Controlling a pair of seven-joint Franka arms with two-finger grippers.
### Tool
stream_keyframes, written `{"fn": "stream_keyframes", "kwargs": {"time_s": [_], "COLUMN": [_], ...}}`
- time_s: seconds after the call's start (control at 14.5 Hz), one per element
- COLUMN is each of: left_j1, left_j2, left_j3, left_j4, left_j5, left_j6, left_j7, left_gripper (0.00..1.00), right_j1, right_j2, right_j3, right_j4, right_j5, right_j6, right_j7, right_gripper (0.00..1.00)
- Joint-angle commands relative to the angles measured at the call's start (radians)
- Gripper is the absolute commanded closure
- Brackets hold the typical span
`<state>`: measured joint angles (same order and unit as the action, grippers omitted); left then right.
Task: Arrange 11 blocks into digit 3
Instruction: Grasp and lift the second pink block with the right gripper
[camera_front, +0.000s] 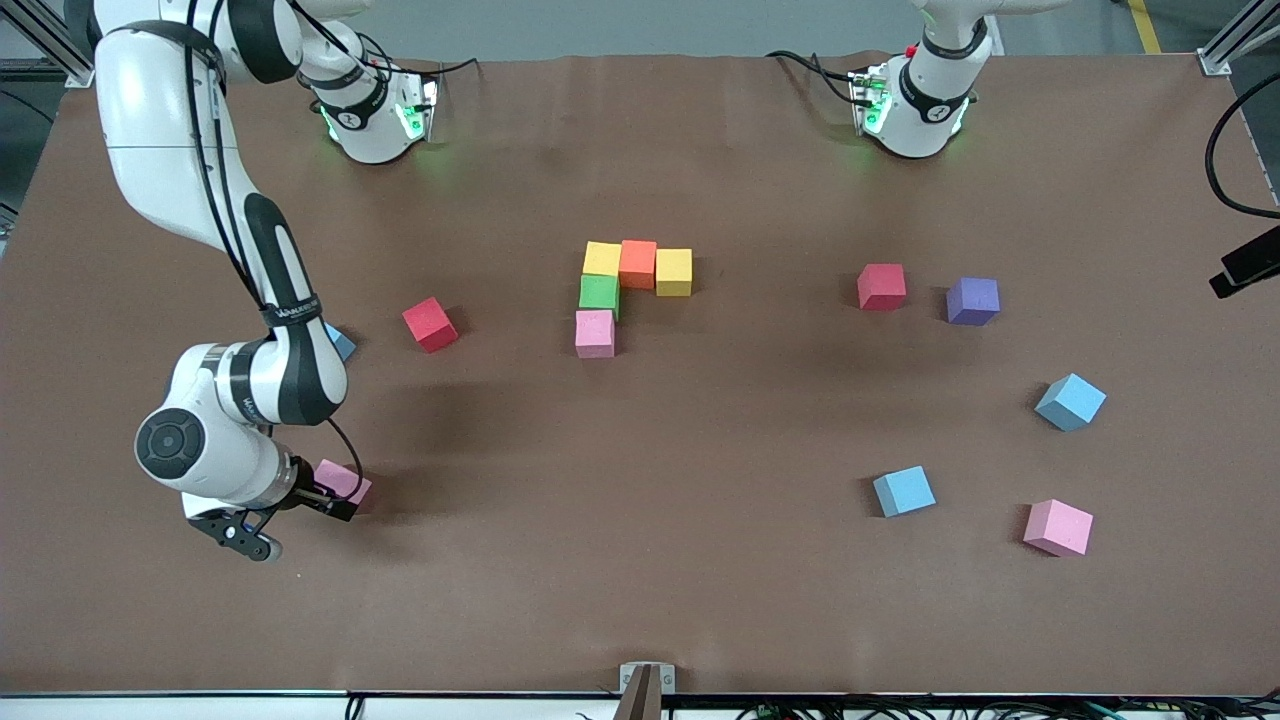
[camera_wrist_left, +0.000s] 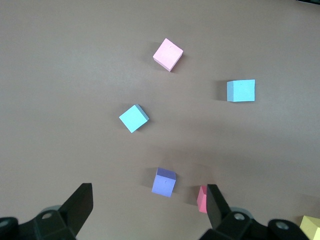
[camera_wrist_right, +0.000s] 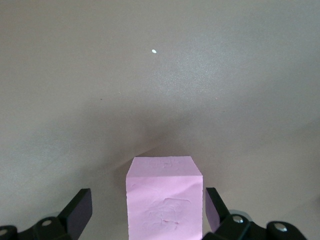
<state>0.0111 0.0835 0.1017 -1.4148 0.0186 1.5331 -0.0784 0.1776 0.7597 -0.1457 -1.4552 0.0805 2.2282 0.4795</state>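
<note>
My right gripper (camera_front: 338, 492) is above the table near the right arm's end, open, with a pink block (camera_wrist_right: 164, 197) below it. A group of five blocks sits mid-table: yellow (camera_front: 602, 258), orange (camera_front: 638, 263), yellow (camera_front: 674, 271), green (camera_front: 599, 292) and pink (camera_front: 595, 333). Loose blocks lie around: red (camera_front: 430, 324), red (camera_front: 881, 286), light blue (camera_front: 1070, 401), light blue (camera_front: 904, 491), pink (camera_front: 1058, 527). My left gripper (camera_wrist_left: 149, 192) hangs open and empty high over the left arm's end; the front view shows only part of it.
A purple cube (camera_front: 973, 300) sits beside the red block at the left arm's end. Another light blue block (camera_front: 341, 342) is partly hidden by the right arm's forearm. A small bracket (camera_front: 646, 680) sits on the table's edge nearest the front camera.
</note>
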Motion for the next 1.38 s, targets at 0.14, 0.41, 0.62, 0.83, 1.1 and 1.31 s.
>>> {"fn": "stream_keyframes", "kwargs": {"time_s": [0.14, 0.41, 0.62, 0.83, 1.1, 1.31], "left_j1": [-0.002, 0.000, -0.002, -0.002, -0.003, -0.002], "left_j2": [-0.018, -0.028, -0.030, -0.030, -0.028, -0.028], "left_j3": [0.004, 0.006, 0.004, 0.004, 0.003, 0.001], "left_j4": [-0.001, -0.001, -0.001, -0.001, -0.001, -0.001], "left_j5": [0.020, 0.020, 0.043, 0.041, 0.038, 0.040], "left_j6": [-0.013, -0.018, -0.018, -0.018, -0.018, -0.018], "left_j7": [0.005, 0.005, 0.006, 0.006, 0.005, 0.005], "left_gripper": [0.00, 0.00, 0.00, 0.00, 0.00, 0.00], "right_j1": [-0.017, -0.017, -0.017, -0.017, -0.018, -0.018], "right_j2": [0.010, 0.020, 0.032, 0.044, 0.046, 0.041], "right_j3": [0.008, 0.009, 0.009, 0.009, 0.011, 0.011], "right_j4": [0.003, 0.003, 0.003, 0.003, 0.003, 0.007], "right_j5": [-0.019, -0.018, -0.013, -0.008, -0.005, -0.007], "right_j6": [-0.013, -0.013, -0.012, -0.010, -0.013, -0.015], "right_j7": [0.010, 0.010, 0.011, 0.011, -0.021, -0.027], "right_gripper": [0.00, 0.00, 0.00, 0.00, 0.47, 0.72]}}
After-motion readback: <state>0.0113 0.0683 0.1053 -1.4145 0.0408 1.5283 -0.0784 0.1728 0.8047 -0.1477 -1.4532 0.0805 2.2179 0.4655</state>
